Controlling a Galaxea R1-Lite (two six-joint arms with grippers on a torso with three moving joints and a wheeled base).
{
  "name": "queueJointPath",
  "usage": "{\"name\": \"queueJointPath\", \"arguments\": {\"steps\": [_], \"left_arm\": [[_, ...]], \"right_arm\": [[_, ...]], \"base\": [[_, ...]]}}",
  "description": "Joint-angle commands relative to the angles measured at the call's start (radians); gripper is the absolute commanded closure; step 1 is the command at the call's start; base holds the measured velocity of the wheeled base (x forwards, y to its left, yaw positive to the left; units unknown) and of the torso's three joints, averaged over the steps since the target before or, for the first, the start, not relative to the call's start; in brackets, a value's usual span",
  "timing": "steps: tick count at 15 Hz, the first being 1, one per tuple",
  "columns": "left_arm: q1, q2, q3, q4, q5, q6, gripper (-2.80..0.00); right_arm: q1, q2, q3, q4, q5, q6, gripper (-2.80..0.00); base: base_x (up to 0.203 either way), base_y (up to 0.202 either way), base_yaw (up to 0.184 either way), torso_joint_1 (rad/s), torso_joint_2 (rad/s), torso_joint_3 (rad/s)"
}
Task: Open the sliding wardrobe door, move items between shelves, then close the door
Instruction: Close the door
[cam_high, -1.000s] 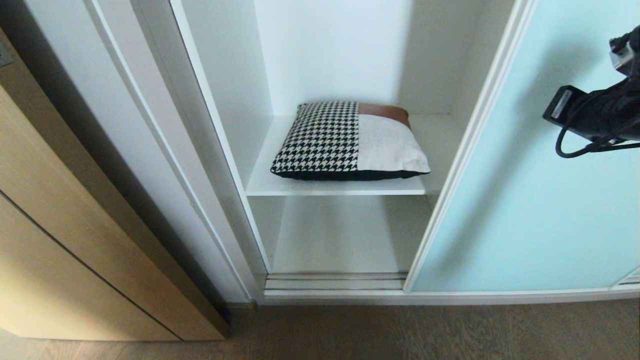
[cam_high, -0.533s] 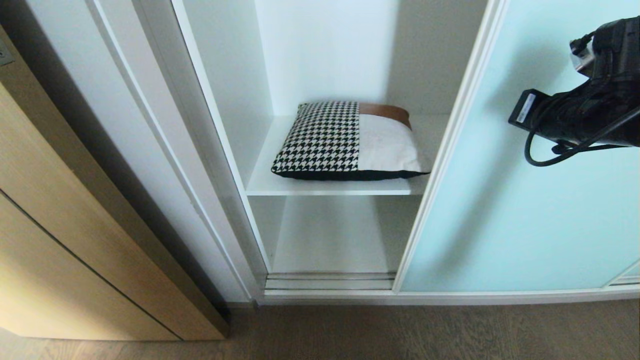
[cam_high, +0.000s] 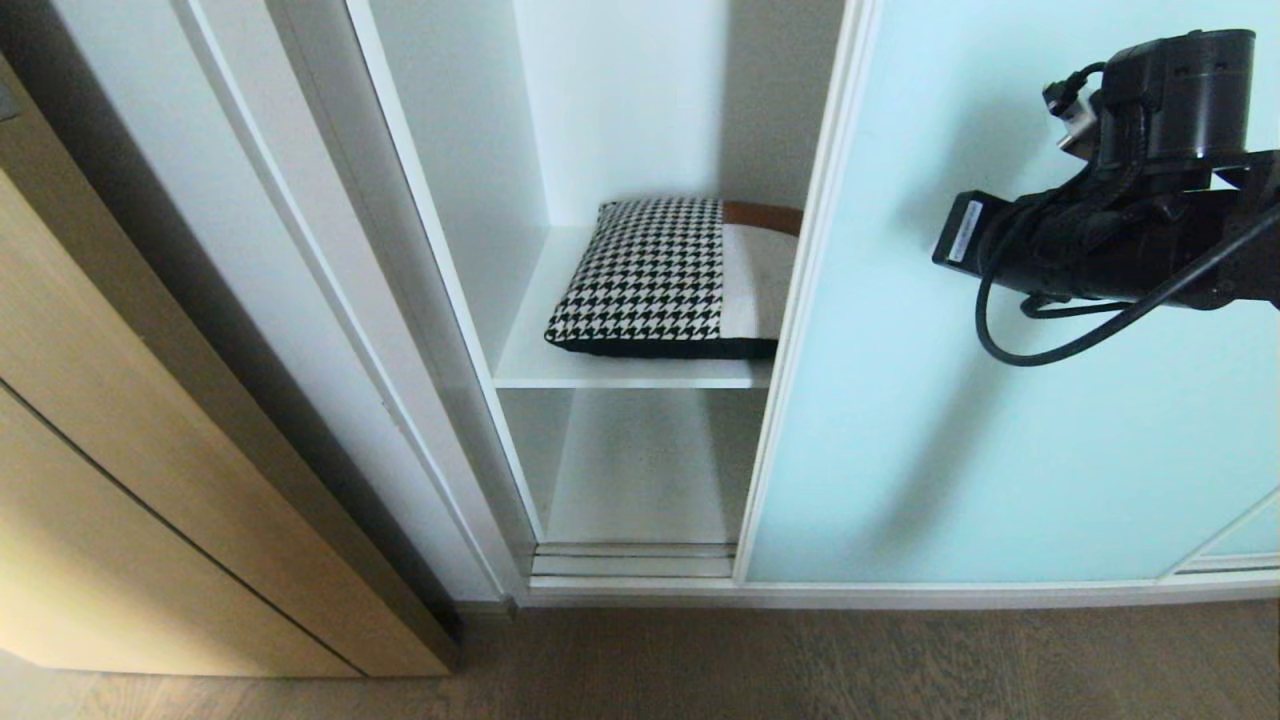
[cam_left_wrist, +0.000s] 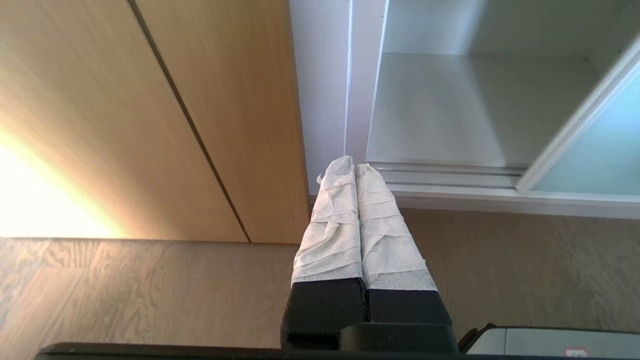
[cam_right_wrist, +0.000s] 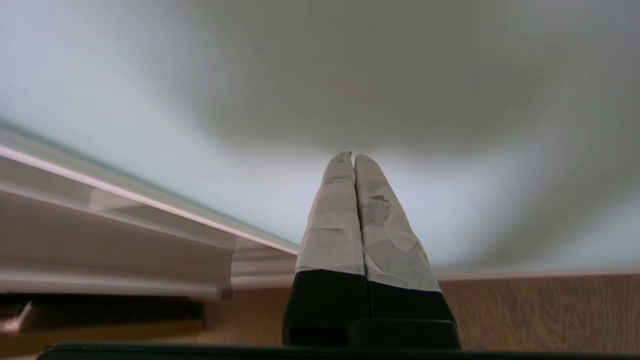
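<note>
Right tool (cam_right_wrist: 353, 156), fingers pressed together against the sliding wardrobe door (cam_high: 1000, 420): you risk its tips skidding on frosted glass, leaving the cushion (cam_high: 670, 290) part-exposed.

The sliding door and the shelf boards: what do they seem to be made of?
The sliding wardrobe door looks like frosted pale aqua glass: matte, showing only soft shadows, in a thin white frame. The shelves look like smooth white laminated board, probably; no grain is visible.

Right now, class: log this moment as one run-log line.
phase: closing | sliding wardrobe door: partly covers cushion on upper shelf | right gripper: shut, at door glass | left gripper: shut, parked
</note>
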Motion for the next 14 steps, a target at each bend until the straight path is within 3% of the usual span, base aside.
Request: {"name": "queueJointPath", "arguments": {"steps": [1,5,8,14], "left_arm": [[0.001,0.001,0.000,0.000,0.001,0.000,0.00],[0.001,0.001,0.000,0.000,0.001,0.000,0.00],[0.001,0.001,0.000,0.000,0.001,0.000,0.00],[0.001,0.001,0.000,0.000,0.000,0.000,0.00]], "right_arm": [[0.052,-0.045,0.016,0.014,-0.001,-0.018,0.00],[0.121,-0.094,0.031,0.016,0.002,-0.039,0.00],[0.129,-0.160,0.050,0.031,0.001,-0.052,0.00],[-0.048,-0.234,0.057,0.029,0.000,-0.054,0.00]], "base": [[0.000,0.000,0.000,0.000,0.00,0.000],[0.000,0.000,0.000,0.000,0.00,0.000],[0.000,0.000,0.000,0.000,0.00,0.000],[0.000,0.000,0.000,0.000,0.00,0.000]]}}
